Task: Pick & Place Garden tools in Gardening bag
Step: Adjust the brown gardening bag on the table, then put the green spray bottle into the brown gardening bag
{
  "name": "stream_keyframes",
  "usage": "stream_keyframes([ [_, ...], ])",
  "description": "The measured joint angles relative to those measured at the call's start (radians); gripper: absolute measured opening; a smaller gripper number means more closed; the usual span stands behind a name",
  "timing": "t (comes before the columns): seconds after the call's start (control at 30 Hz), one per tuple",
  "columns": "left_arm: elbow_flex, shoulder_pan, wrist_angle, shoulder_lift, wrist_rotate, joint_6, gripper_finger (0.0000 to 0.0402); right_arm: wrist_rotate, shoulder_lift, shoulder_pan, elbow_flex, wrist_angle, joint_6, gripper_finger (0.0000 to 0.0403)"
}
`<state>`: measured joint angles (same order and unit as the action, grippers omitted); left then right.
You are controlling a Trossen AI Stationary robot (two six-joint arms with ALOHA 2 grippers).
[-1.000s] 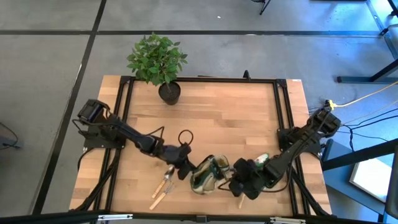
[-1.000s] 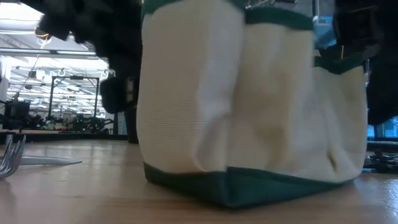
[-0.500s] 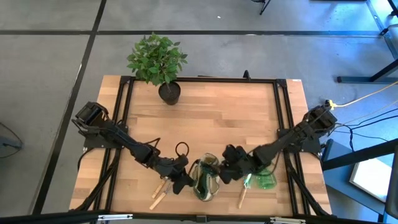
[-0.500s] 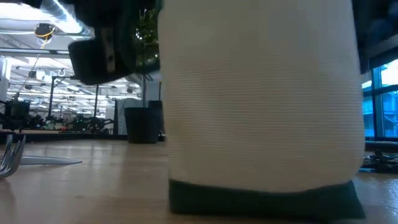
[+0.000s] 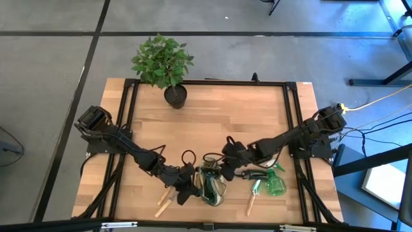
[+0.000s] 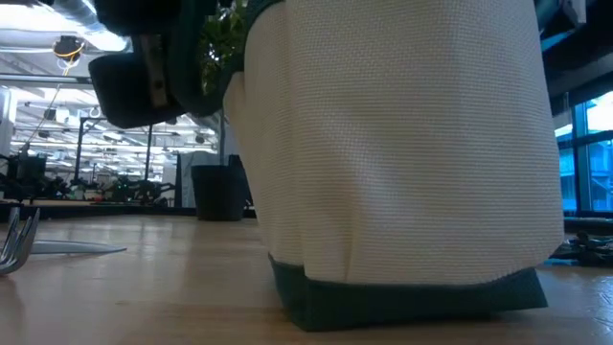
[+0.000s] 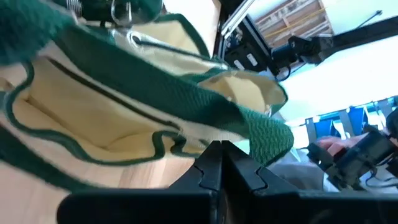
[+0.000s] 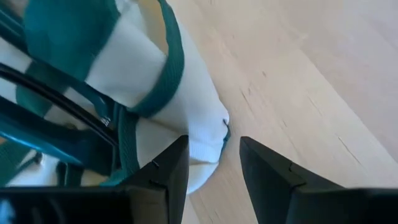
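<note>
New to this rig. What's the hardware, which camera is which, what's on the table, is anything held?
Two dark robot arms work at a wooden table.

The overhead picture shows everything. The table-level picture is almost filled by the cream and green fabric gardening bag. The other two pictures come from cameras on each wrist.

The left gripper has its jaws shut on the bag's green rim. The right gripper sits at the bag's other side with jaws apart around a fold of its fabric; whether it grips is unclear.

Still on the table: two wooden-handled tools left of the bag, another wooden-handled tool and a green translucent spray bottle to its right, and a leafy plant in a black pot at the far edge.
</note>
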<state>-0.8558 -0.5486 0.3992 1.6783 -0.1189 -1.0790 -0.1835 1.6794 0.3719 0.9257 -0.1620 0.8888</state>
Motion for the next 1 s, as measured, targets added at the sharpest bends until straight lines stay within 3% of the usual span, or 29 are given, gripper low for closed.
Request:
stream_keyframes([
  [0.2, 0.0, -0.016, -0.041, -0.006, -0.021, 0.0, 0.0002, 0.043, 0.0, 0.0, 0.0, -0.015, 0.005, 0.0144],
  [0.47, 0.0, -0.043, -0.21, -0.095, -0.158, 0.02, 0.0003, 0.08, -0.023, -0.004, 0.0, -0.036, 0.012, 0.0144],
  [0.7, 0.0, -0.053, -0.355, -0.177, -0.296, 0.029, 0.0003, 0.036, -0.155, -0.02, 0.0, -0.159, -0.004, 0.0144],
  [0.9, 0.0, -0.035, -0.389, -0.182, -0.307, 0.053, 0.0003, 0.009, -0.284, -0.023, 0.0, -0.216, -0.002, 0.0143],
  [1.0, 0.0, -0.018, -0.402, -0.182, -0.314, 0.064, 0.0003, 0.072, -0.329, -0.016, 0.001, -0.217, 0.008, 0.0143],
])
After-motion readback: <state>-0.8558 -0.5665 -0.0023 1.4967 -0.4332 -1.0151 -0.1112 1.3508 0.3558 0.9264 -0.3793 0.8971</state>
